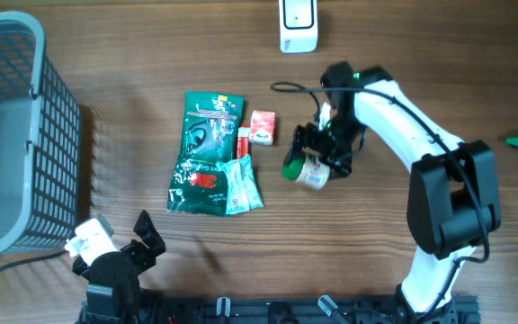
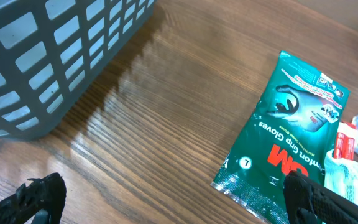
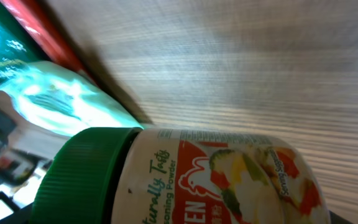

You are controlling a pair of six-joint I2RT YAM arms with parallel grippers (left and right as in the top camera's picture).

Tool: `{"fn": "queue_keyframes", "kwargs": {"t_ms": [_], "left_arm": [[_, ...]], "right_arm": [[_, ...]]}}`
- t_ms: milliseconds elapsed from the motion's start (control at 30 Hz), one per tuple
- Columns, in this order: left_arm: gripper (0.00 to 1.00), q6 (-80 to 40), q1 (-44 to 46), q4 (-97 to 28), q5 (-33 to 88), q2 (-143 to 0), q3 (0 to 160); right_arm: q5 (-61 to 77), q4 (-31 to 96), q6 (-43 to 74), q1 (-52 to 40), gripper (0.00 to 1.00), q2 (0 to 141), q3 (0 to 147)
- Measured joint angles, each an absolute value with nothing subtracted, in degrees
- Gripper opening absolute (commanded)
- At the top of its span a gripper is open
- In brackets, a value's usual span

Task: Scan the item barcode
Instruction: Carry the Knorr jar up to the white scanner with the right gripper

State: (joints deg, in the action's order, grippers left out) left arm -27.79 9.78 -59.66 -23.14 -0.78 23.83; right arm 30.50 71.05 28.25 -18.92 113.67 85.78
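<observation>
Now | seasoning jar (image 1: 308, 171) on side | right gripper (image 1: 322, 153) closed about it

The seasoning jar (image 1: 311, 175) is a small cream tub with a ribbed green cap (image 3: 82, 174); its label (image 3: 229, 180) carries red lettering and a picture of vegetables; it lies on its side, cap pointing left, near the middle of the bench (image 1: 151, 99); the right gripper (image 1: 320, 160) has its fingers closed about the body; whether it rests on the wood or hangs just above cannot be told; the white scanner (image 1: 297, 25) stands at the far edge, well apart from the jar.
</observation>
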Motion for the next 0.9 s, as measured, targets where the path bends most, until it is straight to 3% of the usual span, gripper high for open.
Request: {"fn": "queue_keyframes", "kwargs": {"t_ms": [233,567,733,900], "left_arm": [[1.00,-27.79,9.78,-59.64,-23.14,-0.78,23.83],[1.00,-27.79,9.78,-59.64,-23.14,-0.78,23.83],[1.00,-27.79,9.78,-59.61,-23.14,-0.78,23.83],[1.00,-27.79,9.78,-59.64,-23.14,-0.78,23.83]], "right_arm": [[20.43,78.06,25.52,-18.92,0.61,110.67,100.66],[11.33,82.63,25.69,-19.11,0.59,89.25,101.51],[-1.58,72.25,30.28,-23.11,0.49,77.25,99.66],[-12.25,55.55,32.10,-30.09,0.53,72.25,87.13]]}}
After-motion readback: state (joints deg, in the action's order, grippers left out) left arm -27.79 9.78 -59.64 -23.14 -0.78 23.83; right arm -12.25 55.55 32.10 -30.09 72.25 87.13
